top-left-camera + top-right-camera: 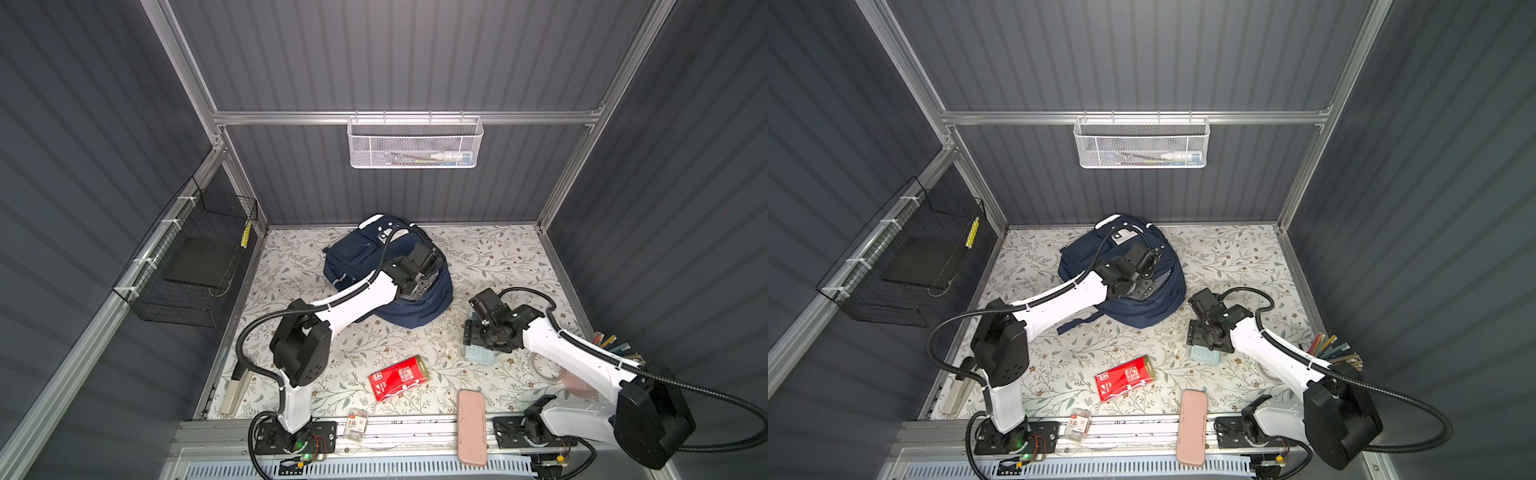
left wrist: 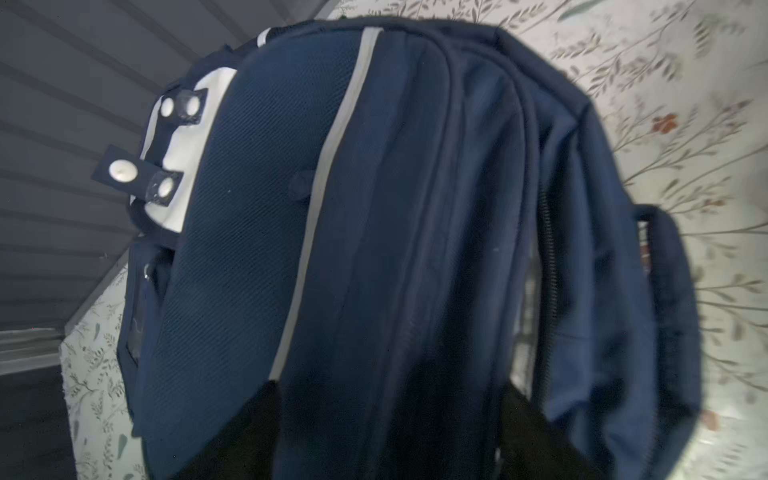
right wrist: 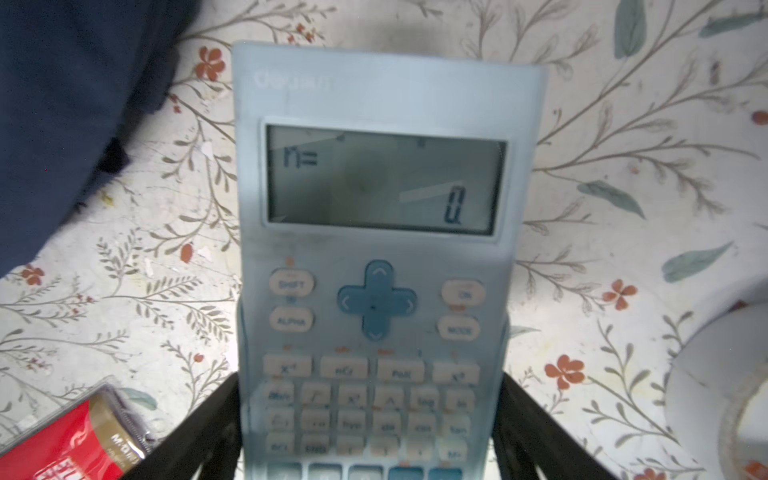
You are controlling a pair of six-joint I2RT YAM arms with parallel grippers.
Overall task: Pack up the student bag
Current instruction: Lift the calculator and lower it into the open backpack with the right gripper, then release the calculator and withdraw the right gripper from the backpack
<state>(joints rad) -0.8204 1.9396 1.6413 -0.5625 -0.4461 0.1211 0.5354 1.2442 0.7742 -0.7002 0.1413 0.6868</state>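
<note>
Now my right gripper pinches the calculator by its sides; my left gripper straddles the backpack, and I cannot tell whether it is clamped.

Bare bench lies open between bag and red pack; calculator and pink case crowd the right.

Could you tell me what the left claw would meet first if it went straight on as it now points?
The large navy blue fabric backpack: its zipped folds lie right ahead of the open left claw, seemingly very close.
</note>
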